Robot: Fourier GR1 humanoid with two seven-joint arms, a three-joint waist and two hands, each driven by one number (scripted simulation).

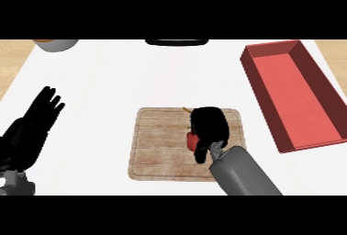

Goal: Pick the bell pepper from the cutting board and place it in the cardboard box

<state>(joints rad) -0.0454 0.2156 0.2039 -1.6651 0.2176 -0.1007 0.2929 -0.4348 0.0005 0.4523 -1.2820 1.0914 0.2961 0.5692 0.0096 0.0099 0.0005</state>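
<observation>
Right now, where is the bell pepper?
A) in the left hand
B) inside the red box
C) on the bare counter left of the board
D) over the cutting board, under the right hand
D: the bell pepper shows red under the curled right hand, over the cutting board. The box stands apart at the right, and the left hand rests open at the left edge.

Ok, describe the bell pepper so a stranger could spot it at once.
Find the wooden cutting board in the middle of the white counter, left of the long red box. On its right half the black right hand curls round the bell pepper: the only red thing on the board, mostly hidden.
</observation>
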